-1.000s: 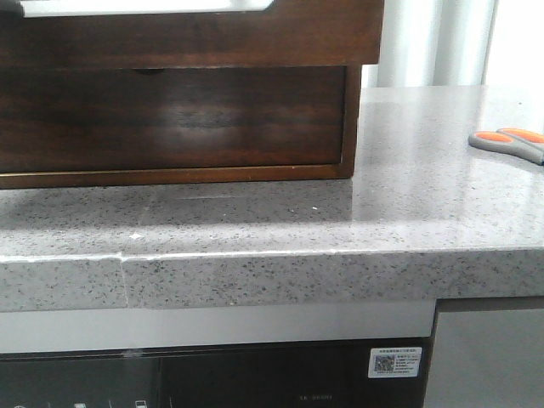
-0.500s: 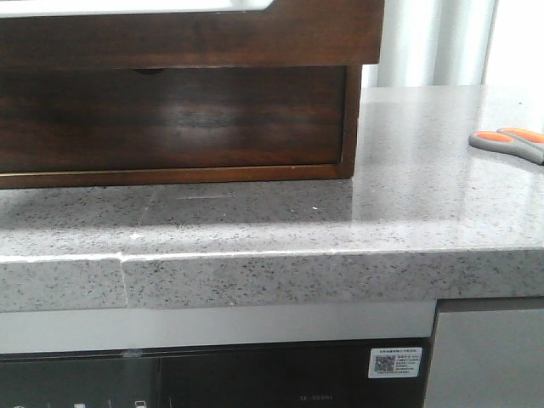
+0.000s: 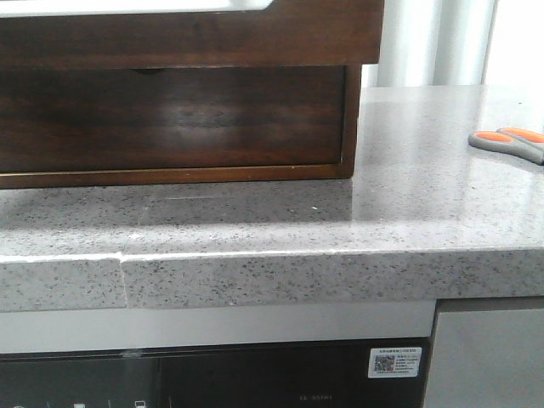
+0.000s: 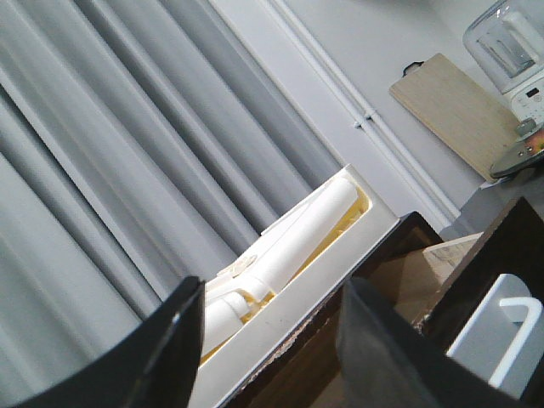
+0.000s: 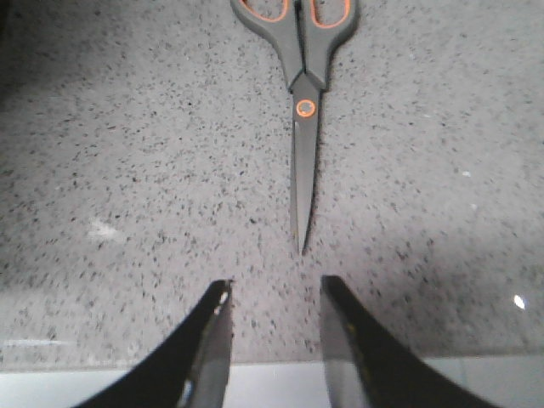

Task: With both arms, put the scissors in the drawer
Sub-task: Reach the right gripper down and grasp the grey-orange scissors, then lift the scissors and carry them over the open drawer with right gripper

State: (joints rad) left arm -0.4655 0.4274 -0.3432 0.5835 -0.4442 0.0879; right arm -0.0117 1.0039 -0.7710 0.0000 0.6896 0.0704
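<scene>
Grey speckled stone makes up the counter (image 3: 408, 170), and the scissors (image 5: 303, 85) lie flat on it, closed, well off to the right of the dark wooden chest (image 3: 178, 119). In the right wrist view their blade tip points back toward the right gripper (image 5: 270, 340), whose fingers are spread apart with nothing between them, just short of the tip. In the front view only the orange-lined handles show at the right edge.

By my judgement the task is at its start: the scissors are not yet picked up. The left gripper (image 4: 268, 340) is up near the chest, its fingers parted and empty. Just beyond it sit a white tray (image 4: 297, 280) holding pale rolls and a brown panel that may be the drawer (image 4: 399, 280) standing open, though the angle is too odd to be sure.

Next, the right arm needs to move forward over the blades or pivot and close across the narrow part, low against the stone.

A wooden board (image 4: 455, 106) leans on the far wall, well away, and grey curtains (image 4: 127, 153) hang behind. Nothing lies between the right gripper and the scissors.
</scene>
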